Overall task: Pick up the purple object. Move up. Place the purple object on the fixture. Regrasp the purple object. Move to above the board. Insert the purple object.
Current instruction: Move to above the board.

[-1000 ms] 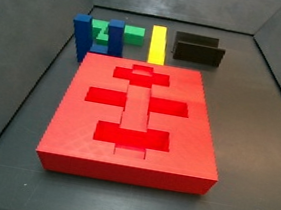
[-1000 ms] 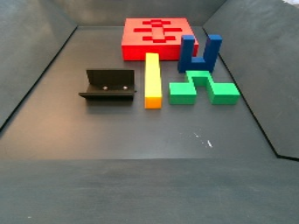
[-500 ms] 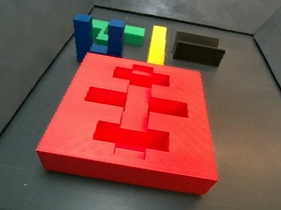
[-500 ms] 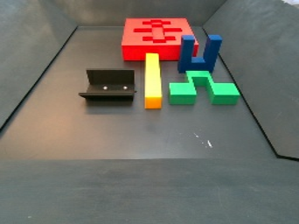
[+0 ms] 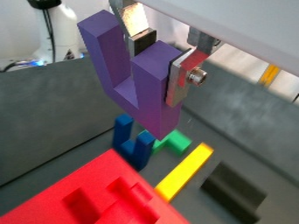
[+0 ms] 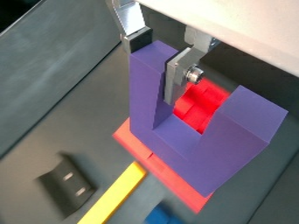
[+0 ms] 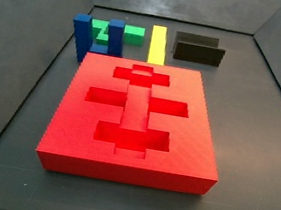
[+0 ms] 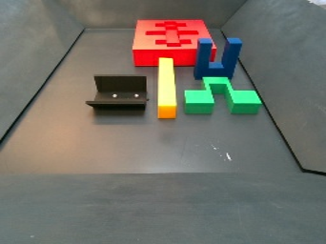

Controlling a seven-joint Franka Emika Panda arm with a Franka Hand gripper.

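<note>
Your pincer [image 5: 158, 66] is clamped on one prong of the purple object [image 5: 135, 77], held well above the floor and out of both side views. Below it you see the board [image 5: 87, 194], the blue block [image 5: 131, 144], the green block [image 5: 177, 141], the yellow bar [image 5: 184, 171] and the fixture [image 5: 239, 191]. In both side views these pieces stand in a row past one end of the board [image 7: 134, 116], with bare dark floor [image 8: 166, 152] beyond.
</note>
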